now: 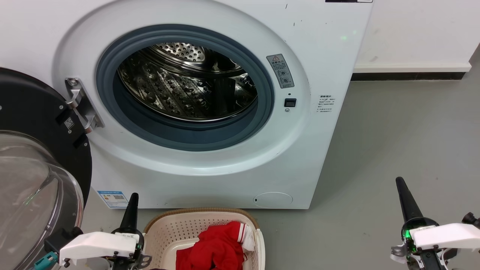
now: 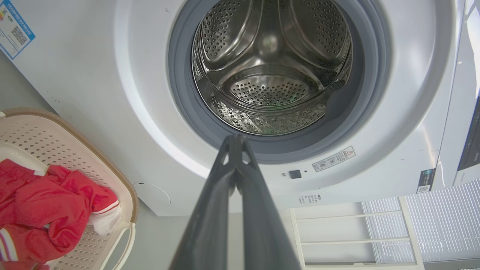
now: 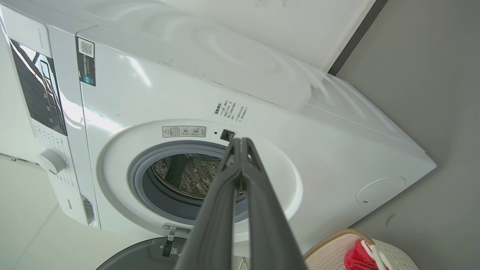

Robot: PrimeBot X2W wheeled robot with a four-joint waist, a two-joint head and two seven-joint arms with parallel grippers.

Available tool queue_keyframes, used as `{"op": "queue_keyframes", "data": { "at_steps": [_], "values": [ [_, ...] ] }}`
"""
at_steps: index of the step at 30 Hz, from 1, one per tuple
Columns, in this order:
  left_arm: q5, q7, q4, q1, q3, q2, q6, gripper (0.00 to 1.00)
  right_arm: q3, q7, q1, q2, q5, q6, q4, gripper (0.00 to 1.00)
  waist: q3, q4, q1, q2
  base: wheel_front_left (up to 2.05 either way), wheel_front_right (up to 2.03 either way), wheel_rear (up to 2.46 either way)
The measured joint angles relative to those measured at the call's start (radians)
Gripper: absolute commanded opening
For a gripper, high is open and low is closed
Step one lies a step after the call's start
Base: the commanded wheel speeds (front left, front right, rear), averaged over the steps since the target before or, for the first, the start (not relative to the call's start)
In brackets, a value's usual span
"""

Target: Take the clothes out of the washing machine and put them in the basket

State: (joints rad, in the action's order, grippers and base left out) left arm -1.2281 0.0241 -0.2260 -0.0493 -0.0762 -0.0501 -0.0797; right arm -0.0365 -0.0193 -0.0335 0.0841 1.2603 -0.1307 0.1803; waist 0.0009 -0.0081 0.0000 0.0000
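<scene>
The washing machine (image 1: 330,56) stands with its black-rimmed glass door (image 1: 45,157) swung open to the left, the drum (image 1: 187,86) showing shiny perforated steel inside the grey rubber ring (image 1: 270,97). Down in front, the basket (image 1: 165,228) sits on the floor (image 1: 393,131) just beside the machine's base, and the clothes (image 1: 217,249) lie in it, a red heap with white-striped trim. The left gripper (image 1: 132,204) hovers beside the basket's left rim, fingers pressed together on nothing. The right gripper (image 1: 404,193) hangs well off to the right, likewise closed and empty. Labels now: a grey warning sticker (image 1: 280,70) with a triangle sits right of the opening, a blue-edged label (image 1: 112,198) with a QR code at the lower left corner, and a block of small print (image 1: 326,103) on the front (all too fine to read). The right wrist view catches a dark control panel (image 3: 37,90) and a white dial (image 3: 50,161).
</scene>
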Motion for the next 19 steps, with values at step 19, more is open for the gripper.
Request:
{"op": "queue_keyframes", "data": {
  "at_steps": [19],
  "values": [
    [-0.173,0.04,-0.008,-0.023,-0.018,0.0,-0.023,0.0,-0.016,0.046,-0.028,0.0,0.174,0.0,0.027,0.0,0.001,0.003,0.0,0.0,0.0,0.0,0.0]
  ]
}}
